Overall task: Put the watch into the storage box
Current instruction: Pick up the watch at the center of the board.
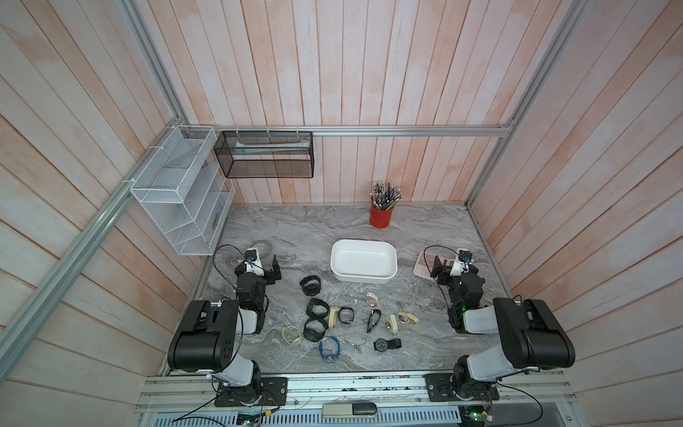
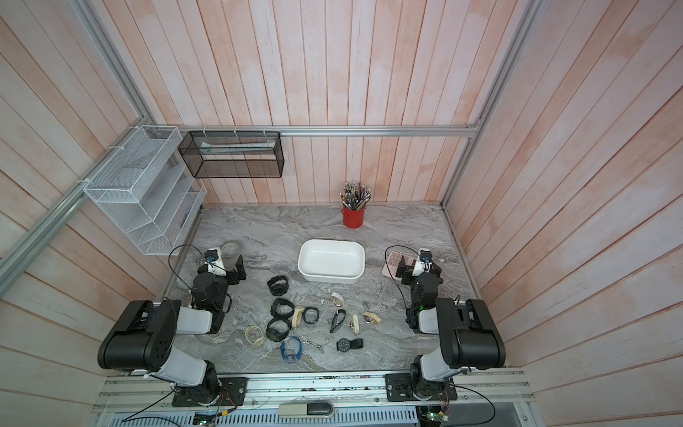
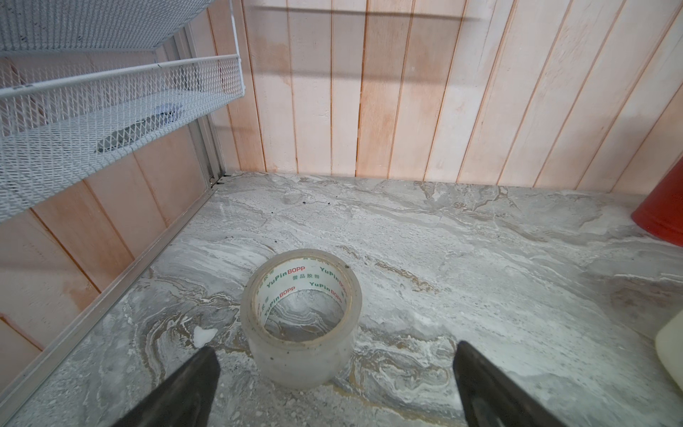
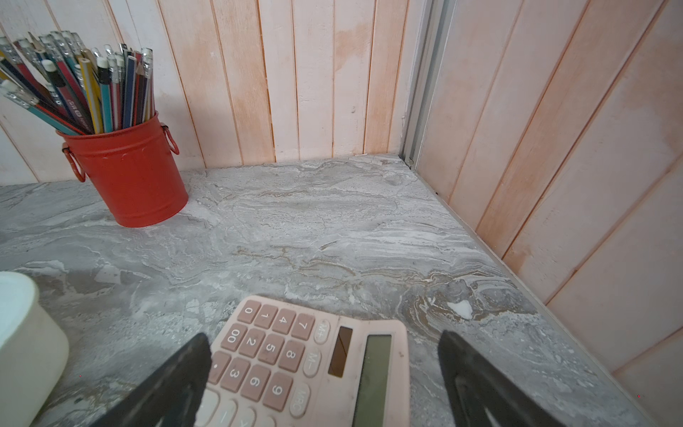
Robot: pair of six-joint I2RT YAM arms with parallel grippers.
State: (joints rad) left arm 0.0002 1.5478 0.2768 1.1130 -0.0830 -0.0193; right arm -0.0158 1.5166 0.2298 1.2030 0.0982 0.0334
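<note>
The storage box [image 1: 364,278], a shallow white tub, stands mid-table with nothing visible inside, in both top views [image 2: 330,278]. Several watches lie loose on the marble in front of it: black ones [image 1: 310,285] [image 1: 318,308], a cream one [image 1: 333,317], a round-faced black one [image 1: 386,344] and a clear blue one [image 1: 329,349]. My left gripper [image 3: 336,351] hovers open at the left, in front of a tape roll [image 3: 301,318], holding nothing. Over a pink calculator [image 4: 314,362] at the right, my right gripper [image 4: 324,338] is open and empty. Both grippers are well away from the watches.
A red bucket of pencils [image 1: 381,216] stands at the back wall. A white wire-mesh rack [image 1: 181,196] and a black mesh basket [image 1: 264,155] hang at the back left. Wooden walls close in three sides.
</note>
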